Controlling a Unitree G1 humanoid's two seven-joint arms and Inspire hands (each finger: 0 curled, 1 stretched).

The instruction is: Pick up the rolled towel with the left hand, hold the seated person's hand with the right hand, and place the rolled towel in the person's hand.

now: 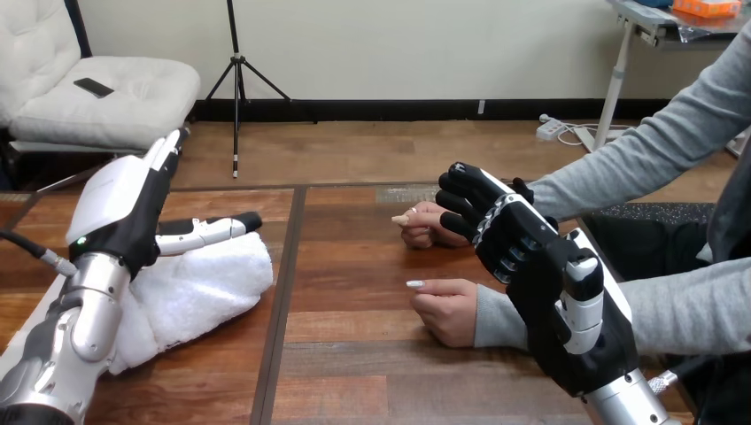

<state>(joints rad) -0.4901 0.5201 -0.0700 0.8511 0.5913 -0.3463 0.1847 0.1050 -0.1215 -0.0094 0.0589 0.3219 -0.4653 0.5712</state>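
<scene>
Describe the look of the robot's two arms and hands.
The left forearm and right forearm are rounded silver metal. The left hand has a broad white shell over a black body, a small green light and white fingers tipped black. The right hand is mostly black with a white shell panel.

Robot's left hand [124, 212] above rolled towel [205, 288], right hand [542, 276] over person's far hand [423, 228]

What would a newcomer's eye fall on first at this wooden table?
First, the robot's right hand at the right, reaching over the wrist of the person's farther hand; it is open and not gripping. The person's nearer hand rests loosely closed on the wooden table. At the left, the left hand is open over a white towel lying on the table.
</scene>
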